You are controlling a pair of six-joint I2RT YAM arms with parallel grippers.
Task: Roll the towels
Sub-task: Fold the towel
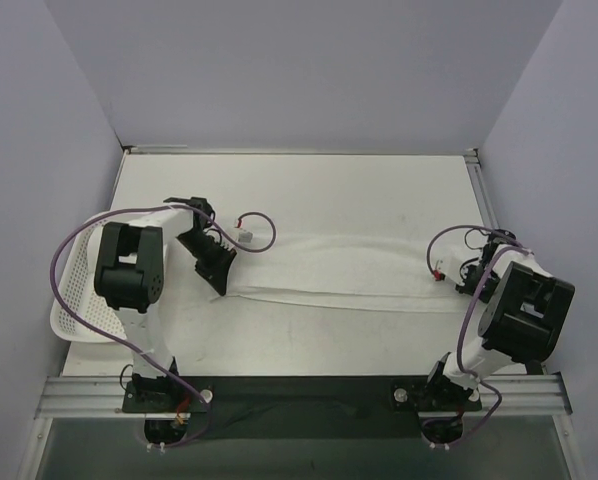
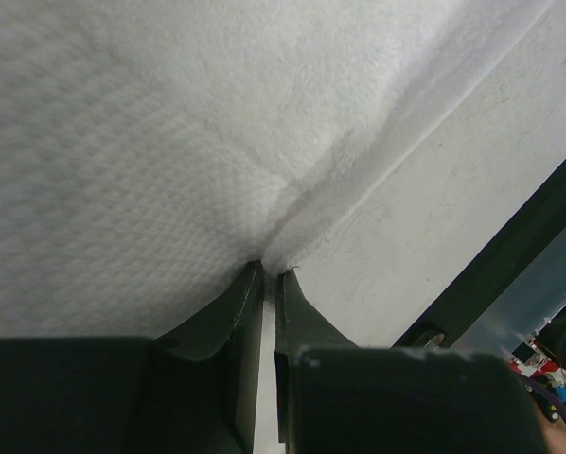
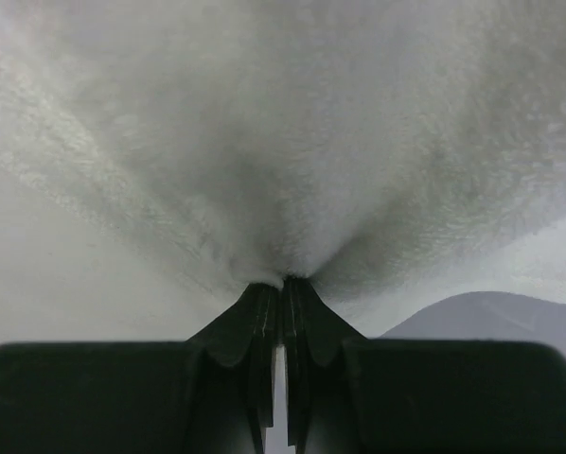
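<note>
Left tool [image 2: 269, 272]: clenched on the near-left edge of the towel [image 1: 349, 270], with the fabric puckering at its tips.
Right tool [image 3: 283, 281]: clenched on the towel's right end, where the cloth gathers into soft folds at the tips.
Walls [image 1: 299, 70]: plain and pale, closing in three sides.
Tabletop [image 1: 309, 185]: off-white and faintly scuffed.
Towel: white terry, lying as a long band across the tabletop between the two tools, with a lengthwise fold along it.
Basket [image 1: 74, 290]: white and perforated, at the tabletop's left edge.

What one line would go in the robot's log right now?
towel: stretched flat, unrolled | left gripper: shut on towel's left end | right gripper: shut on right end | basket: at far left
</note>
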